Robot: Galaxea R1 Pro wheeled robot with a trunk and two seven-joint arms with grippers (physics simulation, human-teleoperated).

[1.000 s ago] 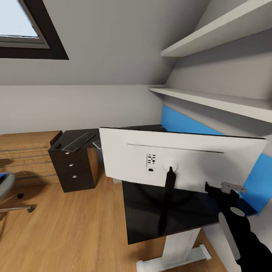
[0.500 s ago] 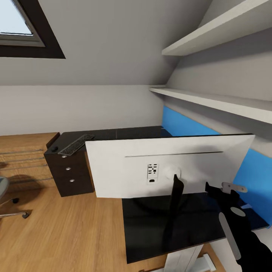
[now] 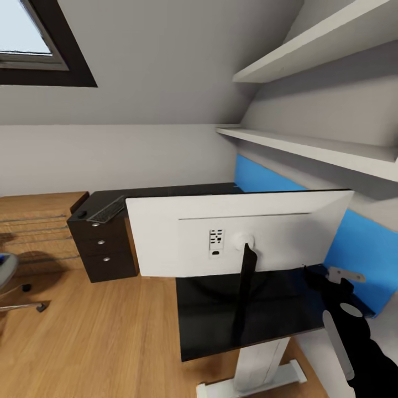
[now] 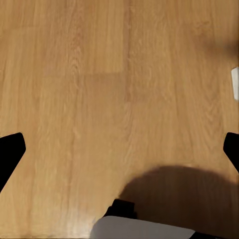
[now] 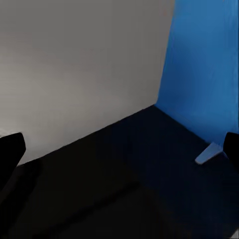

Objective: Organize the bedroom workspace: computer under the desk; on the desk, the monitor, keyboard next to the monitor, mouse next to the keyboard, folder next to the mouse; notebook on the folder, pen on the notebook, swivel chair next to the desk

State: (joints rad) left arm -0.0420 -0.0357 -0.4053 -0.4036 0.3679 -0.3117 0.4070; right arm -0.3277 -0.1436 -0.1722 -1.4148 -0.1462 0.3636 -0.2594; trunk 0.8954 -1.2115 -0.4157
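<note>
- Monitor [image 3: 237, 243]: it fills the centre of the head view, white back toward you, black stem running down to the desk [image 3: 221, 309] top. Against the picture half a second ago the scene has barely shifted and the screen's right edge sits a little further left, so treat this as camera motion, not proof that the monitor moved.
- Keyboard [image 3: 108, 210]: it lies at centre left on the far desk wing, above the drawer unit [image 3: 105, 251], with the mouse [image 3: 82, 213] just beside its left end. Both have stayed there across the three head pictures.
- Swivel chair [image 3: 8, 276]: a seat edge and caster show at the left edge. You can see only a sliver of the blue folder on the seat from here.
- Right gripper [image 5: 119, 149]: its fingers stand wide apart and hold nothing; it faces the desk top beside the blue panel [image 5: 204, 74].
- Left gripper [image 4: 119, 154]: spread wide too, empty, over the plank floor [image 4: 99, 74].
- Judgement: monitor, keyboard and mouse look placed; the folder transfer is likely your next step.
</note>
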